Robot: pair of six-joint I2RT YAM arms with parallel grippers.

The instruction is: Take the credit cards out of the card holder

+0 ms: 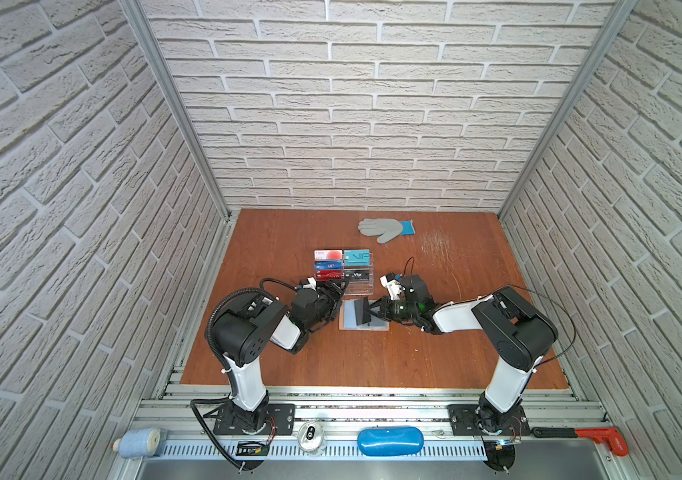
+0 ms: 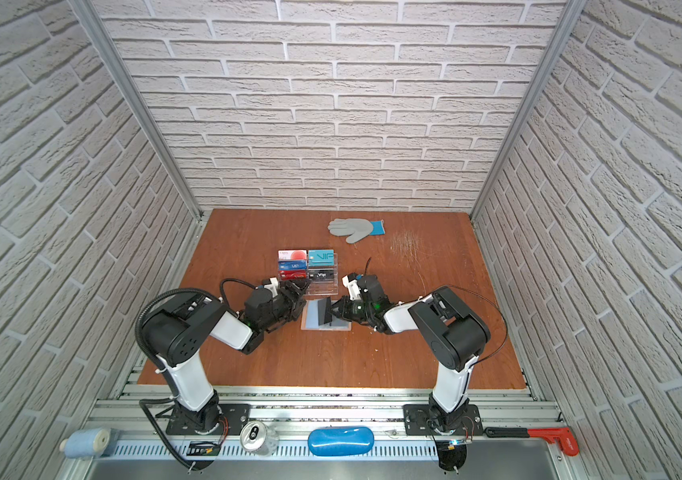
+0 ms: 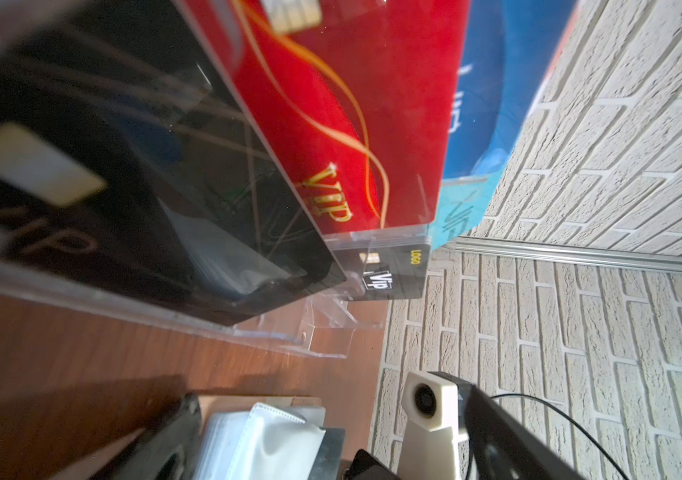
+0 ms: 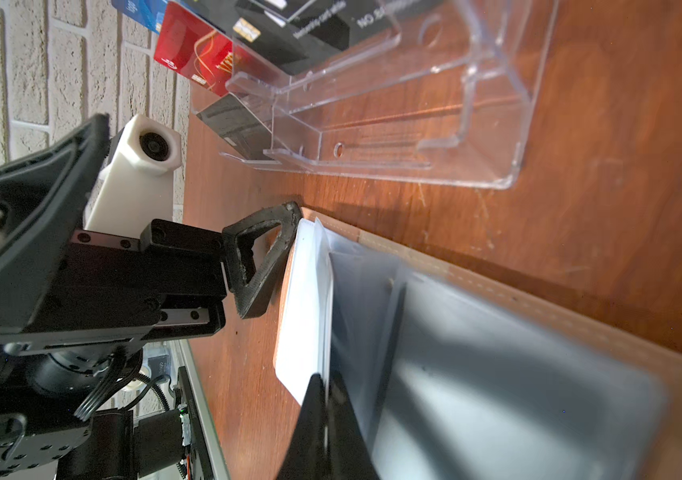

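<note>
Brick-look walls box in a brown wood surface. The card holder lies open and flat near the middle, just in front of the clear stand.

The right pincer is squeezed tight on a dark sheet that tilts up off the holder's grey-blue pages. Honestly can't tell if that's a card or just a sleeve page. The right wrist view shows the holder's grey-blue pages, with the fingertips poking in from the frame edge.

The left pincer is spread wide with nothing in it, parked between the stand's front corner and the holder's left edge. One finger sits right at the holder's corner, touching or nearly so. Its mate is in shot too.

Both top views show the stand holding a white card with a red circle, a teal card, a blue card, a red card and a black card. The left wrist view adds a second black card in the slot in front of the red one, badly blurred and cut off. From above, the left pincer hides that slot.

A grey glove lies well apart, near the back wall.
</note>
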